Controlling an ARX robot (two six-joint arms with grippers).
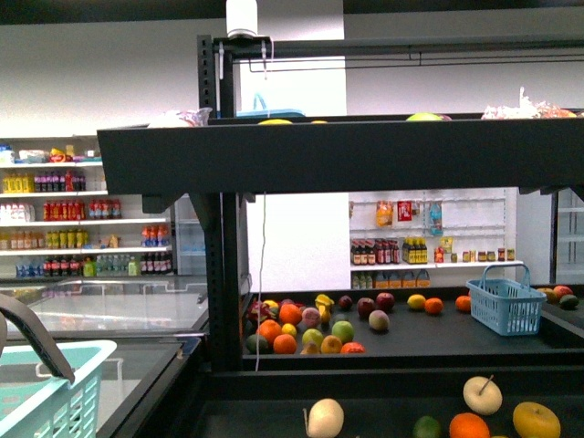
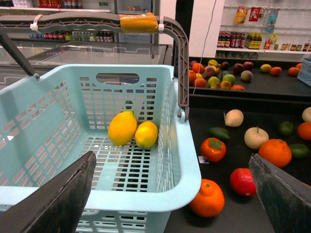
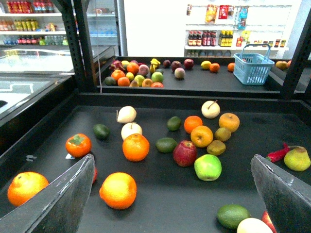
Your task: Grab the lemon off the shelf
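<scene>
Already two lemons (image 2: 122, 128) inside basket (image 2: 187, 191)

You're facing the large black metal-framed shelf (image 1: 301, 151) with wide flat tiers and thick posts. On its near tier (image 3: 160, 194) you have scattered loose fruit: a round orange (image 3: 135, 147), a red apple (image 3: 185, 153), a bright green apple (image 3: 208, 167), a golden-yellow apple (image 3: 201, 136), a cream-white pear-like fruit (image 3: 127, 114), a dark green avocado (image 3: 101, 131) and a red-orange persimmon (image 3: 78, 144). On the farther tier you see a heap of mixed fruit (image 1: 306, 328) at the left and a small light-blue plastic basket (image 1: 506, 304) at the right
</scene>
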